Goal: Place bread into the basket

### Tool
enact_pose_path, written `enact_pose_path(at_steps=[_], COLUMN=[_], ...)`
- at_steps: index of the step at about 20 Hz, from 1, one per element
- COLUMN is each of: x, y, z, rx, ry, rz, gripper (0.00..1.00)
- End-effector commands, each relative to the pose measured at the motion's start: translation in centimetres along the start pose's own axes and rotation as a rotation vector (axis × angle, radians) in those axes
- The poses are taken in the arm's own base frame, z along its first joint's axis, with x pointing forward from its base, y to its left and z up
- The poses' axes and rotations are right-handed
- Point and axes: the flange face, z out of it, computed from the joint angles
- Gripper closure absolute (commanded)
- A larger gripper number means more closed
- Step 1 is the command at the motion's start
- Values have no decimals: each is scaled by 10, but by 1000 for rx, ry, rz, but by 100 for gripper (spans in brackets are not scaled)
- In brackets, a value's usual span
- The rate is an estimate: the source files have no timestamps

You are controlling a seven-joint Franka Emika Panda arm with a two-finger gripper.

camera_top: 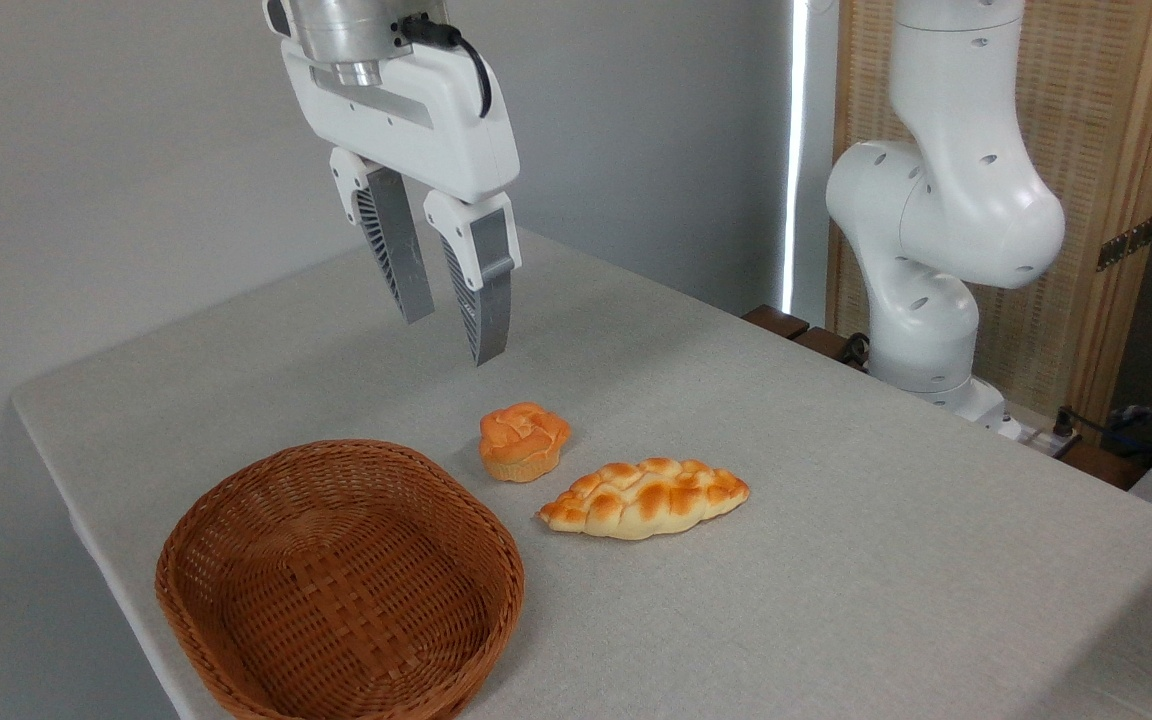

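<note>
Parted and holding nothing, my two ribbed grey fingers hang in the air over the far middle of the grey cloth-covered table (836, 520), pointing down; the gripper (451, 335) has a clear gap between its tips.

Going from the left: the brown woven wicker basket (236, 520), shallow and oval with rounded corners, sits at the near left corner with nothing in it. Just right of its far rim, apart from it, rests the small round orange-golden bun with a knotted top (524, 440), upright on its paler base. Just beside that, nearer and to the right, lies the longer braided golden loaf (644, 498), its long axis running left to right; the two look close but I cannot tell whether they touch. Far right stands my white arm's base (921, 330).

What my coming move turns on, as I judge it: the bun lies below my fingertips, a little nearer and to the right. Being round, it offers no preferred axis, so I would shift over it and descend, keeping clear of the loaf.
</note>
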Motion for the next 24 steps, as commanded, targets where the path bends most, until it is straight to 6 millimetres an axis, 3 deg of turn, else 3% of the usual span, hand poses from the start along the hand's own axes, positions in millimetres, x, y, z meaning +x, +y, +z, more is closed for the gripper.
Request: enact_pose_path(at_steps=[1, 3, 6, 11, 14, 16, 21, 24], x=[-5, -7, -15, -52, -70, -63, -34, -25], y=[8, 18, 54, 100, 108, 118, 143, 146], z=[5, 11, 33, 57, 69, 79, 130, 150], rx=[-15, 0, 44, 42, 18, -2, 42, 60], ry=[6, 26, 71, 73, 73, 64, 119, 136], rz=[5, 19, 69, 201, 258, 292, 370, 406], gripper=[0, 0, 0, 0, 0, 0, 0, 0])
